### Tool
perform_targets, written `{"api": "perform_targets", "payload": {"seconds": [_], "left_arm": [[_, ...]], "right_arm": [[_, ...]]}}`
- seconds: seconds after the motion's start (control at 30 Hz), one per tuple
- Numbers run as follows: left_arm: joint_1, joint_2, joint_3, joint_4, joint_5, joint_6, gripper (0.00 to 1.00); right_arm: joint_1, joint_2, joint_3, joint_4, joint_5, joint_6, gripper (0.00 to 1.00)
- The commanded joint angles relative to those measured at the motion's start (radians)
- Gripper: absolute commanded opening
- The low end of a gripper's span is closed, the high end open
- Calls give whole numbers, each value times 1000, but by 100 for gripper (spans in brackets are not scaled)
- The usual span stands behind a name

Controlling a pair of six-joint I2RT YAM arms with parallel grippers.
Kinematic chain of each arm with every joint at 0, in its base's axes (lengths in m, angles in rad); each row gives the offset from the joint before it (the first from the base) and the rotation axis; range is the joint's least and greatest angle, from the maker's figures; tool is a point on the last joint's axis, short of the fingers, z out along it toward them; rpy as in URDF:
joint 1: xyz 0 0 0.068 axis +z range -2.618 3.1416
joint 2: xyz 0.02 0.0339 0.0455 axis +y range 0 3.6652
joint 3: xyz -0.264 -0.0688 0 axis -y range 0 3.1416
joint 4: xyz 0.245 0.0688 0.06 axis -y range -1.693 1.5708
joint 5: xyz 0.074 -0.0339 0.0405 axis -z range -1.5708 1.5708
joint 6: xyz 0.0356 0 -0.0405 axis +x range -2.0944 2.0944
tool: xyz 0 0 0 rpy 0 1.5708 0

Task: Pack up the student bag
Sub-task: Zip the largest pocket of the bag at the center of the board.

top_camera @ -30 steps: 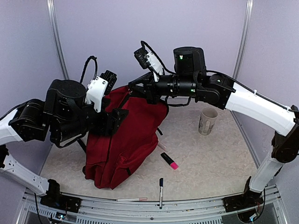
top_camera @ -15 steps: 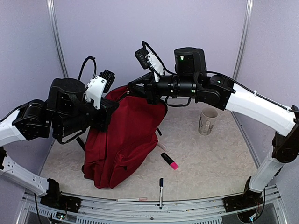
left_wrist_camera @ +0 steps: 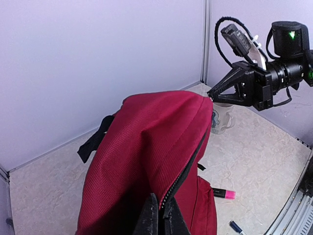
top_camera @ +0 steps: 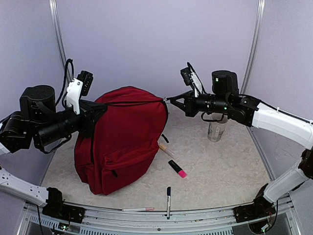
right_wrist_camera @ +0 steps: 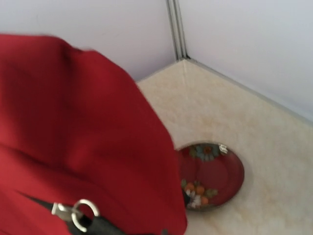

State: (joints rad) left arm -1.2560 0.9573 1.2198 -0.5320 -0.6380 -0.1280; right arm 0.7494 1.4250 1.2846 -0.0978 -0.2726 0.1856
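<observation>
The student bag [top_camera: 122, 142], a big dark red backpack, stands upright left of centre, its top zipper [left_wrist_camera: 188, 164] drawn closed. My left gripper [top_camera: 99, 109] is at the bag's upper left corner; in the left wrist view it [left_wrist_camera: 160, 216] is shut, pinching the fabric beside the zipper. My right gripper [top_camera: 169, 100] is shut at the bag's upper right corner, on the zipper pull. Its metal ring [right_wrist_camera: 81, 213] shows just above the dark fingertips at the bottom edge of the blurred right wrist view.
A mug [top_camera: 217, 127] stands at the right behind my right arm. A pink-capped highlighter [top_camera: 177, 169], a pinkish pen [top_camera: 166, 151] and a blue pen [top_camera: 168, 193] lie right of the bag. A red flowered disc [right_wrist_camera: 212, 176] lies behind it near the back corner.
The slumped bag now stands upright and stretched. My left gripper shut on its edge and drew left. My right arm swung right, its gripper still at the bag's top.
</observation>
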Motion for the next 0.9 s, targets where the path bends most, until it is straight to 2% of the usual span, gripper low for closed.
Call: {"api": "perform_targets", "payload": {"seconds": [0.0, 0.43, 0.53, 0.57, 0.63, 0.67, 0.73, 0.87], "left_arm": [[9, -86, 16, 70, -68, 17, 0], [13, -151, -20, 11, -200, -41, 0], [13, -143, -27, -26, -122, -39, 0], [12, -132, -24, -49, -70, -35, 5], [12, -102, 0, -101, 52, -25, 32], [12, -87, 21, -119, 106, -28, 48], [9, -66, 64, -126, 175, -33, 69], [-13, -32, 137, -100, 214, 12, 80]], "right_arm": [[-146, -25, -152, 83, 17, 100, 0], [-121, 140, -262, 231, -182, 222, 0], [-79, 152, -220, 213, -180, 203, 0], [-65, 152, -198, 204, -179, 197, 0], [-40, 152, -143, 188, -178, 187, 0], [-28, 153, -119, 183, -178, 183, 0], [-9, 156, -68, 173, -177, 173, 0], [28, 191, 50, 144, -167, 146, 0]]}}
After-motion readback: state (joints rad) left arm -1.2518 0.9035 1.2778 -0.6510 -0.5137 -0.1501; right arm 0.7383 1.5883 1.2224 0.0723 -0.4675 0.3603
